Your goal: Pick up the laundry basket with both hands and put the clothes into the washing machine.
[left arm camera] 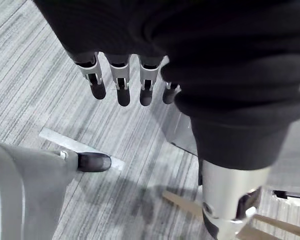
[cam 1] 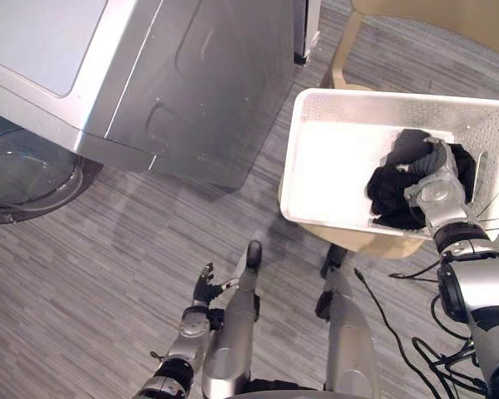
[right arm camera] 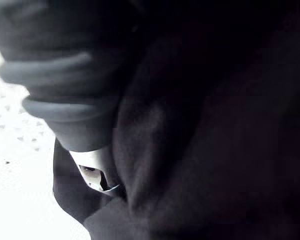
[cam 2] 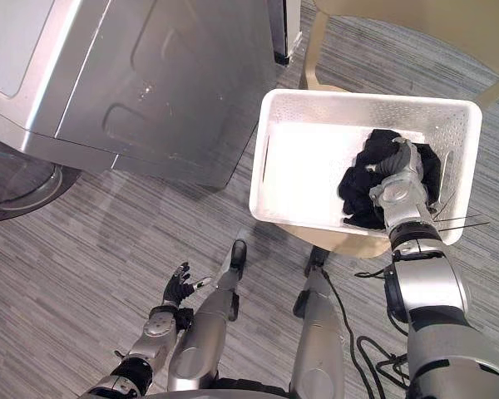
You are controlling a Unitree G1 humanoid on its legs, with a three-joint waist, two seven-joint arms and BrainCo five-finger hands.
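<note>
A white laundry basket (cam 1: 316, 166) rests on a pale wooden chair (cam 1: 374, 243) at the right. Black clothes (cam 1: 391, 195) lie bunched in its right half. My right hand (cam 1: 437, 184) reaches down into the basket, its fingers curled into the black clothes (right arm camera: 215, 125); the thumb (right arm camera: 92, 172) is pressed against the cloth. My left hand (cam 1: 204, 293) hangs low beside my body, far from the basket, with its fingers (left arm camera: 123, 85) relaxed over the floor and nothing in them. The silver washing machine (cam 1: 175, 91) stands at the upper left.
The washing machine's round door (cam 1: 21, 179) stands open at the far left. Grey striped floor (cam 1: 108, 266) lies between the machine and the chair. The chair's backrest (cam 1: 432, 17) rises behind the basket.
</note>
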